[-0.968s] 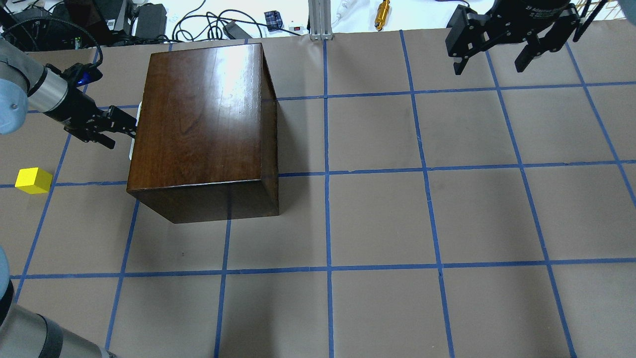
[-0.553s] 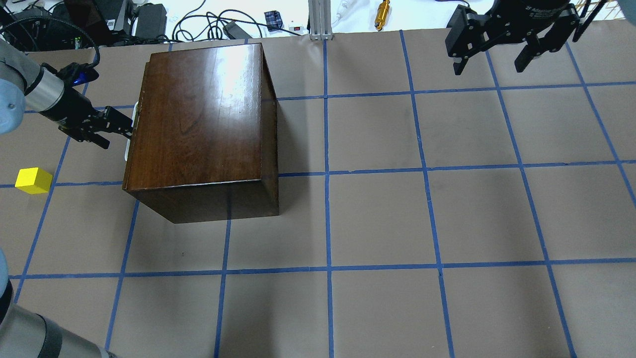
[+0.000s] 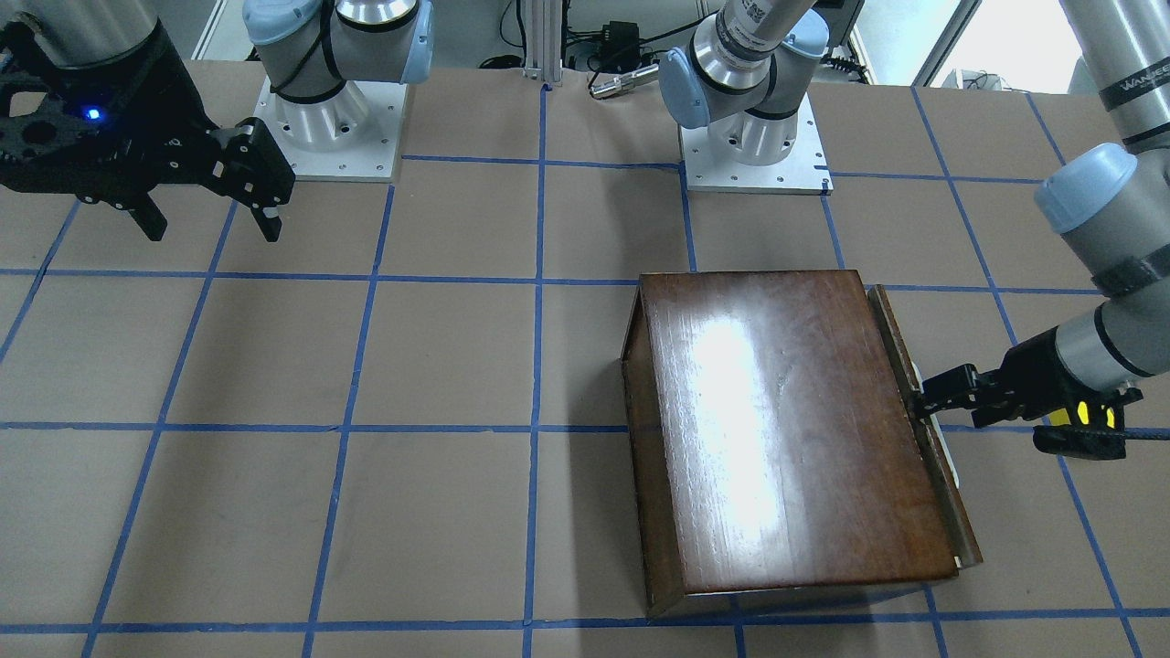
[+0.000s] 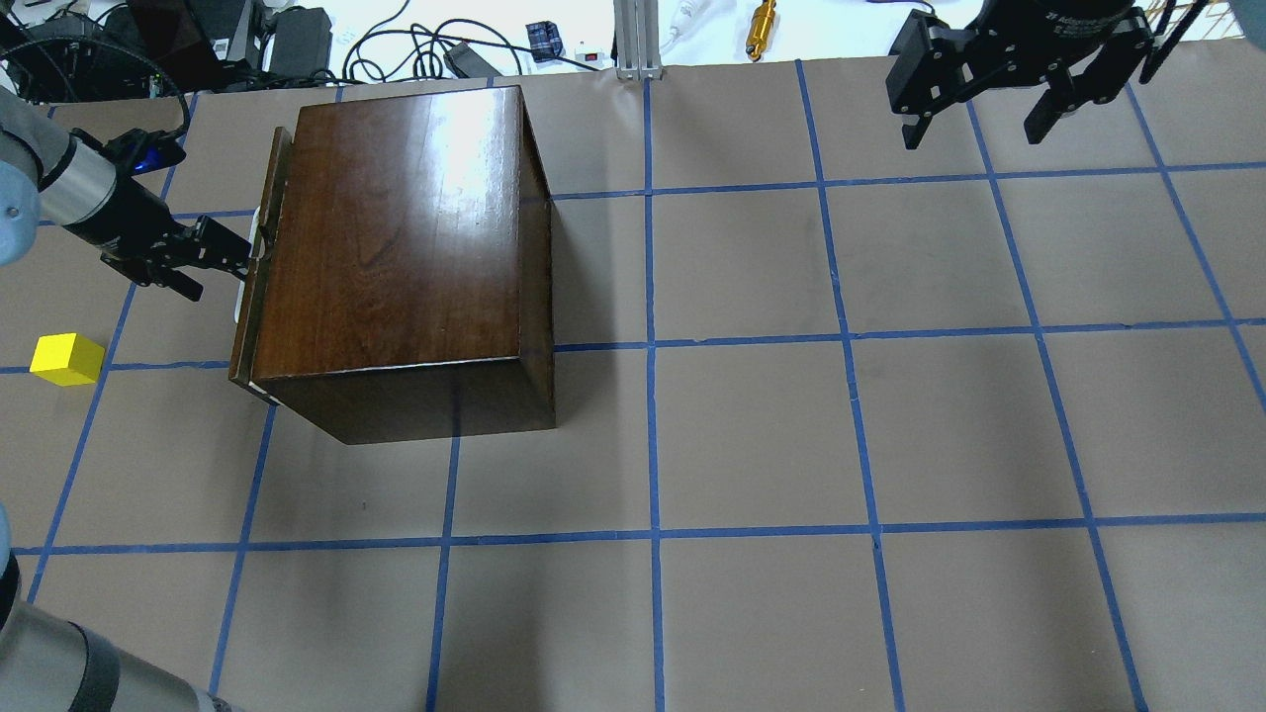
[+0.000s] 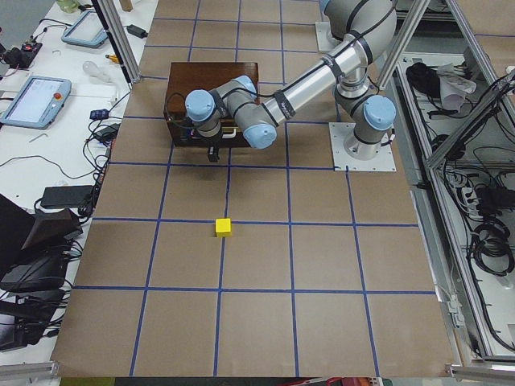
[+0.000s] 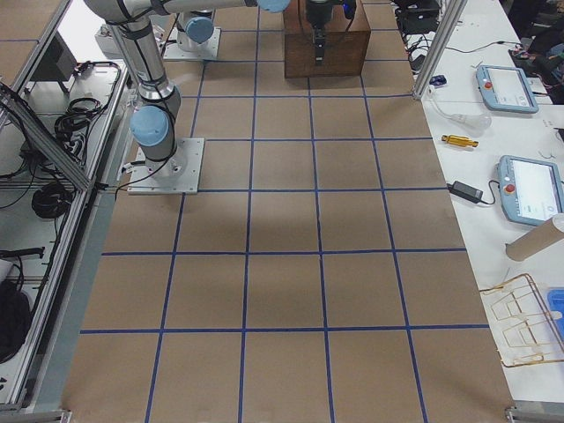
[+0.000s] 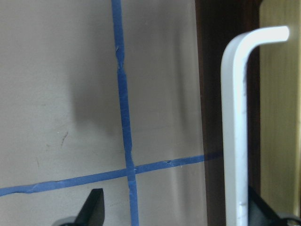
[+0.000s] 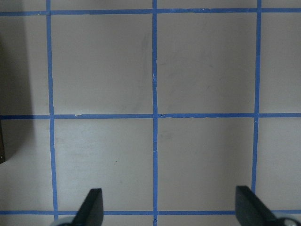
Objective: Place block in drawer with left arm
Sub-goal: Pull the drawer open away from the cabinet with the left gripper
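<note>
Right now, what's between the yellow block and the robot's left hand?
Between the yellow block and the left hand lies only bare brown table paper crossed by a blue tape line, as the overhead view shows.

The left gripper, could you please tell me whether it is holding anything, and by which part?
Nothing is clamped. The left gripper is wide open; the whitish handle of the drawer stands between its fingers, close beside one finger; contact cannot be told.
</note>
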